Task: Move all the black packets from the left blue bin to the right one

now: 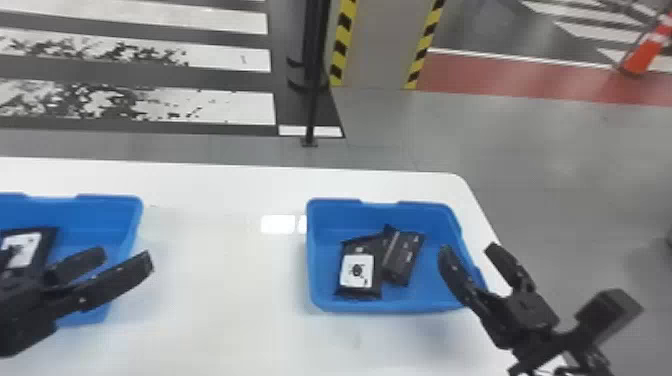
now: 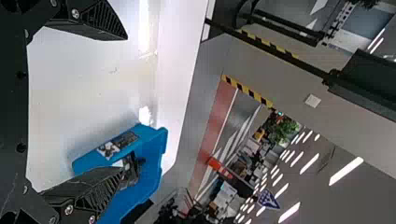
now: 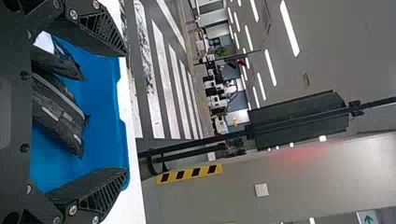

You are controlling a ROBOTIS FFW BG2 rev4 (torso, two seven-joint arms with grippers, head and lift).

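Head view: L gripper (image 1: 126, 257) is over the R part of L bin (image 1: 107, 215), fingers wide apart, one tip reaching past the bin's R side; height above it can't tell. R gripper (image 1: 468, 248) is by the R side of R bin (image 1: 430, 215), also spread wide, tips pointing away from the robot. L wrist view has its fingers well apart too, w/ L bin & a pkt btwn them. R wrist view: same wide gap btwn fingers, R bin w/ its pkts beyond.

Task pkts: one blk pkt w/ white label (image 1: 47, 240) is in L bin, partly hidden behind L gripper; any others under there, can't tell. R bin has two: a blk pkt w/ white label facing up (image 1: 367, 245) & a darker blk pkt w/ small print (image 1: 402, 255) just to its R, slanted, touching at the edges; which overlaps which, can't tell.

Both bins sit on white table (image 1: 225, 300). Behind it: blk pole (image 1: 315, 100), column w/ yellow/blk edge strips (image 1: 382, 45), orange cone (image 1: 640, 57) far R, white floor stripes (image 1: 240, 107) far L
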